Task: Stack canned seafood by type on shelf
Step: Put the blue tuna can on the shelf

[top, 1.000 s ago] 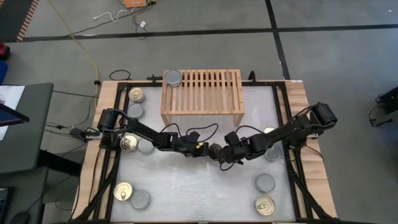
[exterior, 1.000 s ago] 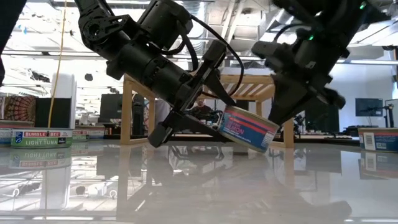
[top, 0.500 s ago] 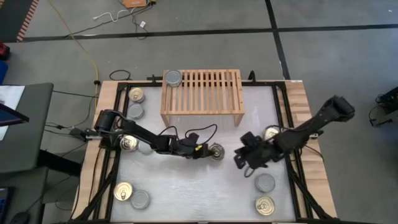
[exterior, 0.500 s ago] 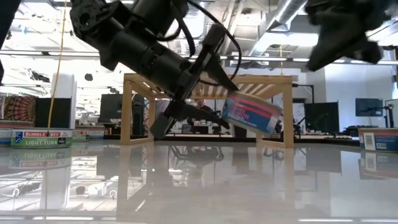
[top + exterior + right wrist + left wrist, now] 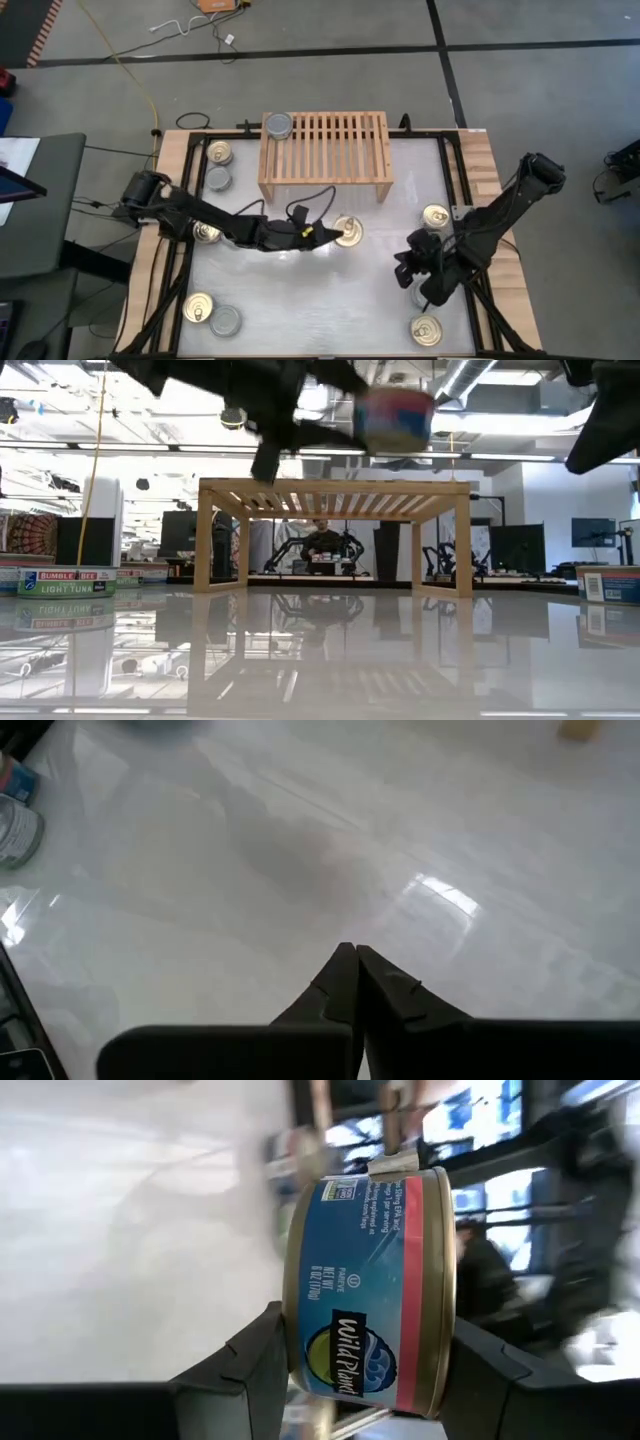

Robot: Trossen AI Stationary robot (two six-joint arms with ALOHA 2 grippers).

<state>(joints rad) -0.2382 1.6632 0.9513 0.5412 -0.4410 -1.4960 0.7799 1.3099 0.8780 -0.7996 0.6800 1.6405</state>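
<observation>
Currently the step in hand is the carry: one tin is in transit toward the rack, not yet set down.

Nearest the front edge of the white-topped desk (image 5: 300, 300), a gold pull-tab tin (image 5: 198, 307) and a plain silver tin (image 5: 226, 321) sit side by side at the left corner; another gold-lidded tin (image 5: 425, 329) sits at the right corner.

Above that right corner, the right hand (image 5: 420, 268) hangs over the desk with its fingers pressed together, holding nothing — it waits.

At mid-desk, the left hand (image 5: 325, 234) is closed on a round flat tin with a blue-and-red label and gold lid (image 5: 348, 231), gripped across its flat faces. The low view shows the tin lifted clear of the desk, above the level of the rack's top.

Farther back stands the small light-wood shelf with a slatted top (image 5: 335, 145). One silver-topped tin (image 5: 279, 125) already sits on its left rear corner. Two more tins (image 5: 218, 153) wait beside the shelf's left leg.

Next move, as judged: advance the held tin over the slats, level it, and lower it at a spot apart from the silver tin — the types differ.
</observation>
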